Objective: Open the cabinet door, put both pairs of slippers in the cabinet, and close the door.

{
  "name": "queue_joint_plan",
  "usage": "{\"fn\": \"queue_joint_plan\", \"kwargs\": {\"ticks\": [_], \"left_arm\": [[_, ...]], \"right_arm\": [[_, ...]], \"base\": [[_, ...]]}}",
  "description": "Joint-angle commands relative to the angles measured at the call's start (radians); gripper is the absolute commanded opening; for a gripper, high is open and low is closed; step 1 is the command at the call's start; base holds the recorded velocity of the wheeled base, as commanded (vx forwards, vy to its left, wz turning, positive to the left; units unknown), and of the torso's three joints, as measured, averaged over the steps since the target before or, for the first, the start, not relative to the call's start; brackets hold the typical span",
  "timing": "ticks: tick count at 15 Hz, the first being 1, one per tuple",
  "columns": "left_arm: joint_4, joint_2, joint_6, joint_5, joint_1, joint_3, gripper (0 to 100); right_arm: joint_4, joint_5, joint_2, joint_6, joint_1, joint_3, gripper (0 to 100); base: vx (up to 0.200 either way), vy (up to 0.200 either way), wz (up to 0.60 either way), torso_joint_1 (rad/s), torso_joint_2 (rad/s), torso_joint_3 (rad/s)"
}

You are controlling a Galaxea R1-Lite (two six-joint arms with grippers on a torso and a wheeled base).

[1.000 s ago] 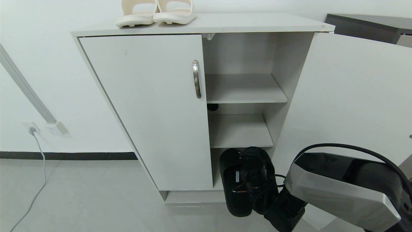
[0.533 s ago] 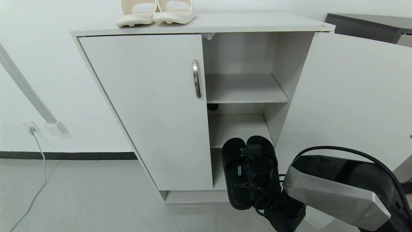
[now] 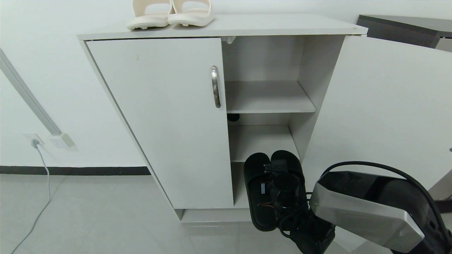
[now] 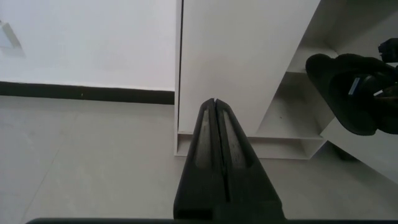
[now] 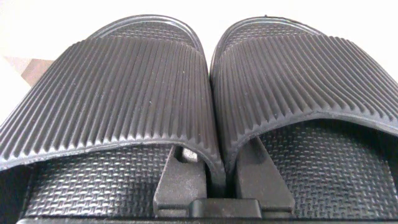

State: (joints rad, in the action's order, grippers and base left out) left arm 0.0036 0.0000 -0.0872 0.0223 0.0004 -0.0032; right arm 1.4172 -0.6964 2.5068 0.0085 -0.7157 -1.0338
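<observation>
Black rubber marks the pair of black slippers [image 3: 272,190], held side by side in the right hand [image 3: 284,183] in front of the bottom compartment of the white cabinet [image 3: 226,24]. Their upper ends overlap the front edge of the middle shelf [image 3: 263,143], and they hide most of the compartment behind them. Whether they touch the cabinet cannot be told.

In the right wrist view, the right hand [image 5: 219,168] has one finger under each ribbed strap of the slippers [image 5: 205,93]. It is clamped on the two inner edges, which meet between the fingers, and the fingertips themselves are lost under the straps. From the head view, the hand is a dark mass against dark slippers and is hard to separate from them.

The right door [image 3: 385,106] stands wide open and is cut off by the frame edge. The left door [image 3: 162,120] is shut, and its metal handle [image 3: 215,86] is upright. The upper shelf [image 3: 268,97] is bare, and a small dark round thing [image 3: 233,117] just beneath it is too dim to identify.

The cream slippers [image 3: 171,14] rest on the cabinet top, near its left end. Their far parts are cut off by the top of the frame.

The left hand [image 4: 214,109] is in front of the cabinet's left door and low over the tiled floor [image 3: 88,215]. Its fingers are pressed flat together with nothing between them. The black slippers [image 4: 348,87] appear at the edge of that view.
</observation>
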Motion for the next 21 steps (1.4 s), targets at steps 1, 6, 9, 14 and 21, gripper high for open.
{"fn": "queue_joint_plan", "kwargs": {"ticks": [1,6,9,14,21], "left_arm": [[0.001,0.002,0.000,0.001,0.000,-0.001,0],[0.001,0.002,0.000,-0.001,0.000,0.000,0],[-0.001,0.002,0.001,-0.001,0.001,0.000,0],[-0.001,0.002,0.001,-0.001,0.001,0.000,0],[-0.001,0.002,0.001,-0.001,0.000,0.000,0]], "right_arm": [[0.002,0.000,-0.003,-0.001,0.001,-0.002,0],[0.005,0.000,-0.003,-0.001,0.002,-0.002,0],[-0.003,0.005,-0.002,0.002,0.002,0.008,0],[-0.129,0.041,0.000,0.047,0.022,-0.106,0],[-0.383,0.081,0.044,0.131,0.067,-0.325,0]], "base": [[0.200,0.000,0.00,-0.002,0.01,-0.002],[0.200,0.000,0.00,0.002,0.00,0.001],[0.200,0.000,0.00,0.002,0.00,-0.001],[0.000,0.000,0.00,0.000,0.00,0.000],[0.000,0.000,0.00,0.000,0.00,0.000]]}}
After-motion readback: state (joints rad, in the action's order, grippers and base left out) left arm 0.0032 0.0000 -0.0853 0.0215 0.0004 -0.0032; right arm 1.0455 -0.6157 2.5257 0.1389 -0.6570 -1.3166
